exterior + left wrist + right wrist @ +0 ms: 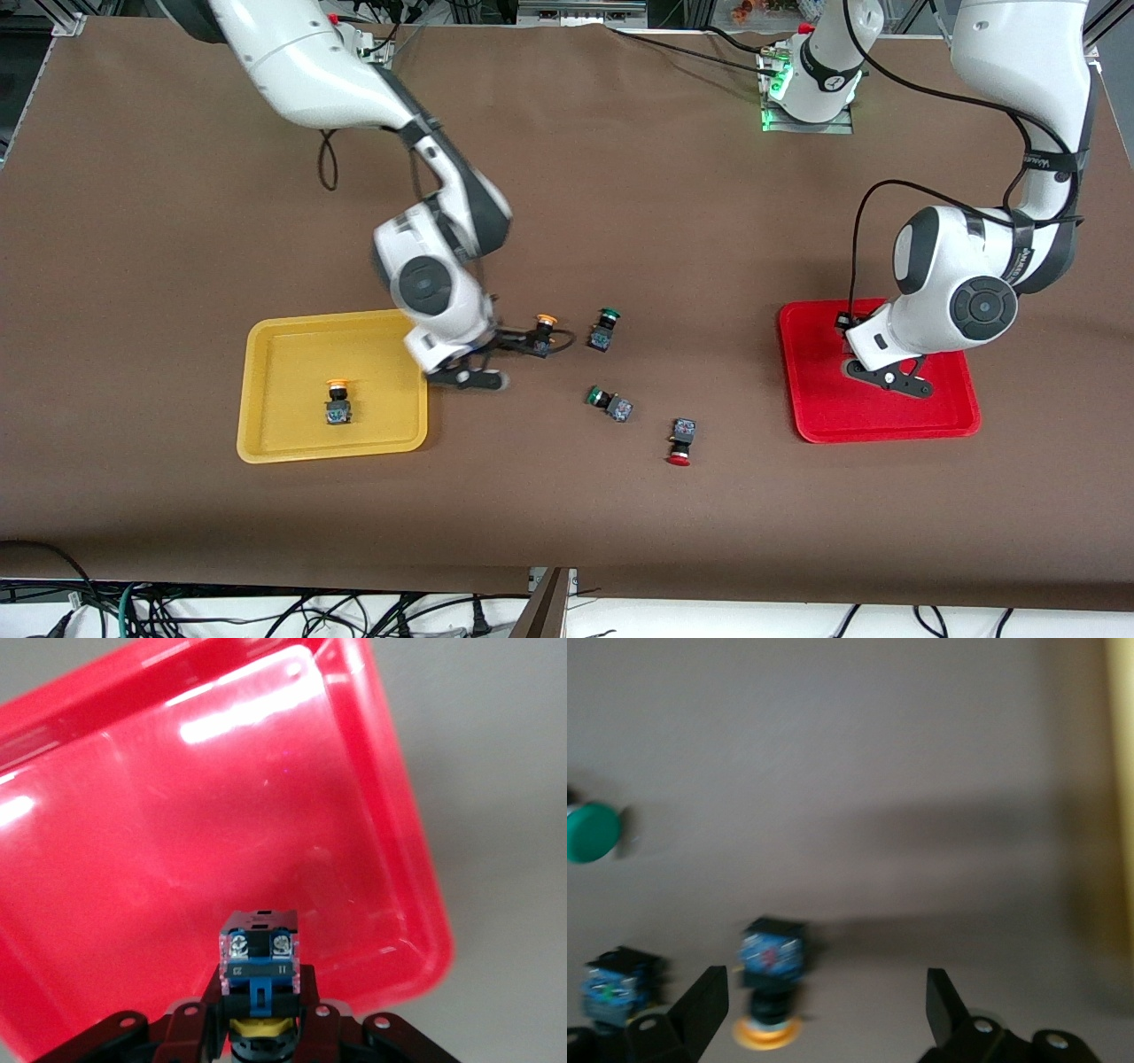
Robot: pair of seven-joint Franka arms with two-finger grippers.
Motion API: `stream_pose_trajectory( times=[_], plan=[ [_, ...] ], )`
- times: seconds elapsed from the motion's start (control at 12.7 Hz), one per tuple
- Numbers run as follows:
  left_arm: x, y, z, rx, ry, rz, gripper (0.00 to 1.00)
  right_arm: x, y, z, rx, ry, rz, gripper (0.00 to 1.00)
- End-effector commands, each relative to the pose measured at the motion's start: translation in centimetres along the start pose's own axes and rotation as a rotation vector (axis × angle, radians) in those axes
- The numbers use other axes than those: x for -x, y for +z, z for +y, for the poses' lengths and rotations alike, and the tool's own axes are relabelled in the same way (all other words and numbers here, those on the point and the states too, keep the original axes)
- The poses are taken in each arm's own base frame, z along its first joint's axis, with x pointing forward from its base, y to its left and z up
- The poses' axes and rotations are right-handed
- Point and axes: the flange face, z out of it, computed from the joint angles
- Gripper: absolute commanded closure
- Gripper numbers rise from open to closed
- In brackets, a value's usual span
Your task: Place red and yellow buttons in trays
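My right gripper [512, 359] is open, low over the table beside the yellow tray [266, 354]. An orange-yellow button [542, 334] stands on the table by its fingertips; in the right wrist view it [771, 970] sits between the spread fingers [700, 1005], close to one. Another orange-yellow button [337, 403] lies in the yellow tray. A red button [680, 441] lies on the table, nearer the camera. My left gripper [890, 377] hangs over the red tray [886, 430] and is shut on a button [260, 952]. Its cap colour is hidden and only a yellowish part shows.
Two green-capped buttons lie mid-table, one [604, 328] beside the orange-yellow one and one [608, 403] nearer the camera. The right wrist view shows a green cap [589, 833] and a button body [616, 983]. The red tray's rim [425, 904] lies under my left gripper.
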Motion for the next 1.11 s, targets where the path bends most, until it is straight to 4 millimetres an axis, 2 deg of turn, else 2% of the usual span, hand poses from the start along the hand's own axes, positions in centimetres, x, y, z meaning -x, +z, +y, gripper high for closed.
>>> stream_pose_trajectory(
  times=[0.0, 0.08, 0.16, 0.24, 0.32, 0.47, 0.55, 0.63, 0.71, 0.87, 0.95, 1.03],
  plan=[
    [1.2, 3.8, 0.2, -0.029, 0.040, 0.069, 0.78, 1.8, 3.9, -1.9, -0.038, 0.123, 0.030, 0.01],
    [1.1, 3.8, 0.4, -0.029, 0.043, 0.072, 0.49, 2.6, 5.1, -2.6, -0.045, 0.123, 0.035, 0.01],
    [1.0, 3.4, 0.3, -0.031, 0.045, 0.075, 0.00, 3.0, 6.2, -2.7, -0.044, 0.117, 0.038, 0.05],
    [0.7, 2.8, 0.5, -0.035, 0.060, 0.085, 0.00, 3.3, 6.8, -2.5, -0.037, 0.113, 0.036, 0.14],
    [0.5, 1.7, 0.4, -0.037, 0.064, 0.095, 0.00, 3.2, 6.7, -2.4, -0.033, 0.107, 0.039, 0.30],
    [-0.8, -3.5, 0.4, -0.021, 0.058, 0.076, 0.00, 2.7, 6.4, -1.9, -0.027, 0.088, 0.045, 0.78],
    [-2.2, -7.2, 1.5, -0.009, 0.061, 0.091, 0.00, 2.1, 5.9, -1.4, -0.016, 0.068, 0.040, 0.99],
    [-3.4, -9.4, 2.7, 0.030, 0.054, 0.140, 0.00, 1.1, 4.2, -0.4, 0.010, 0.046, 0.021, 1.00],
    [-4.1, -9.6, 3.7, 0.110, 0.024, 0.169, 0.00, -0.2, 2.3, 1.0, 0.032, 0.006, 0.002, 1.00],
    [-6.7, -9.3, 6.8, 0.219, -0.037, 0.354, 0.00, -3.6, -1.6, 5.4, 0.064, -0.102, -0.039, 1.00],
    [-8.0, -8.4, 8.8, 0.225, -0.050, 0.415, 0.00, -5.7, -2.9, 8.3, 0.070, -0.161, -0.052, 1.00],
    [-9.2, -6.9, 11.5, 0.214, -0.034, 0.442, 0.00, -7.3, -3.1, 11.1, 0.080, -0.211, -0.076, 1.00]
  ],
)
